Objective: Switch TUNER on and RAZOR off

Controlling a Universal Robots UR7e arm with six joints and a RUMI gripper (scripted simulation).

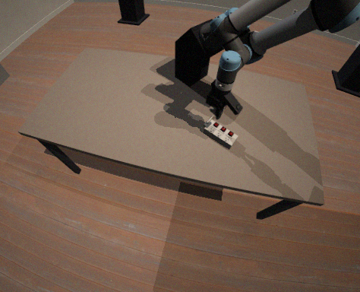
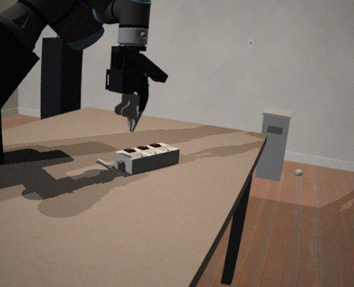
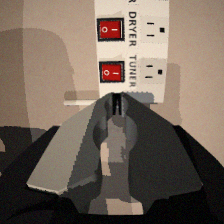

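The white power strip (image 1: 221, 133) lies flat on the table, right way up, with three red rocker switches on top; it also shows in the exterior view (image 2: 147, 158). In the wrist view the TUNER switch (image 3: 111, 72) is nearest my fingertips and the DRYER switch (image 3: 110, 30) is beyond it; the RAZOR switch is out of frame. My gripper (image 3: 117, 94) (image 2: 132, 124) is shut and empty. It hangs above the table just behind the strip's cord end, also seen in the top view (image 1: 218, 113), not touching the strip.
A short grey cord stub (image 2: 104, 163) sticks out of the strip's near end. The arm's dark base block (image 1: 191, 54) stands on the table behind. A grey cabinet (image 2: 273, 149) and a small ball (image 2: 298, 172) are on the floor beyond the table edge.
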